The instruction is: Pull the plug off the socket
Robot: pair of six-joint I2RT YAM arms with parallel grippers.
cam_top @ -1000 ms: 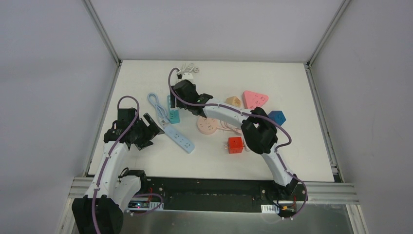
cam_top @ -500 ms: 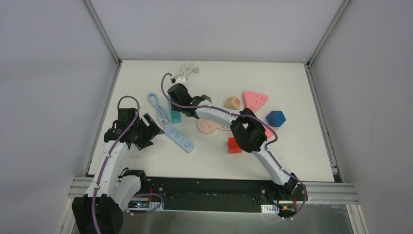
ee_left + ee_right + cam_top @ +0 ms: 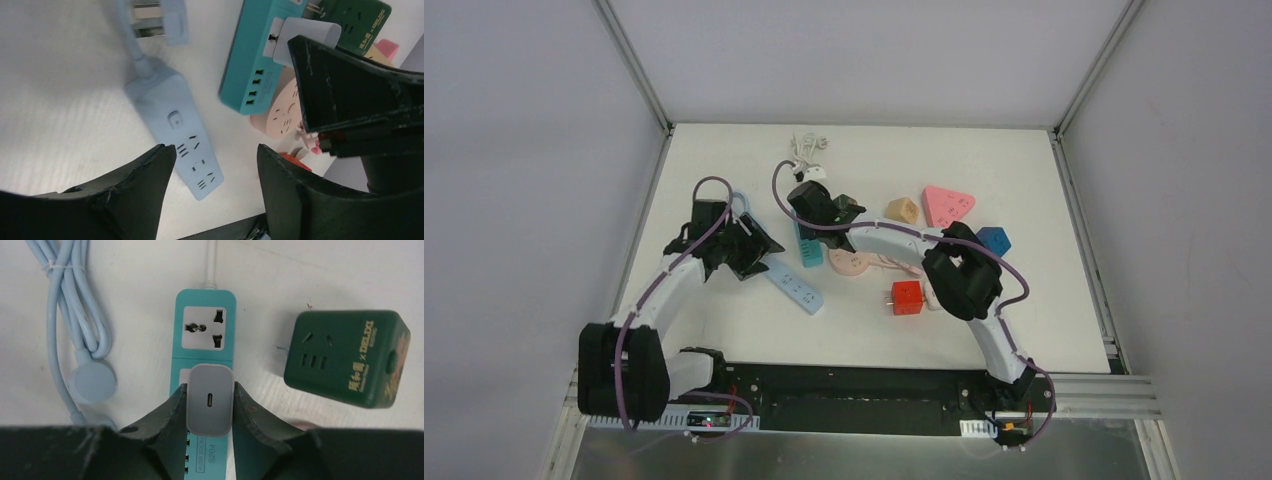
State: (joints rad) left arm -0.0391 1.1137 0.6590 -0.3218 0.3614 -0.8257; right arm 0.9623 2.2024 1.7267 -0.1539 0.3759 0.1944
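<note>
Far L: your L gripper (image 3: 215,152) hangs over light blue strip (image 3: 170,110), fingers (image 3: 140,180) spread wide, nothing btwn them. Coiled blue cord (image 3: 75,315) lies just L of teal strip (image 3: 205,297). Stuck in teal strip, near its middle: white plug (image 3: 210,405), not out yet. Your R gripper (image 3: 210,390) pinches white plug from both sides, fingers (image 3: 165,412) tight on it. Just R of teal strip: dark green socket box (image 3: 345,357), small gap btwn. Further R on table (image 3: 1044,300) you see red cube (image 3: 908,297), pink triangle (image 3: 949,203), blue cube (image 3: 991,241).
</note>
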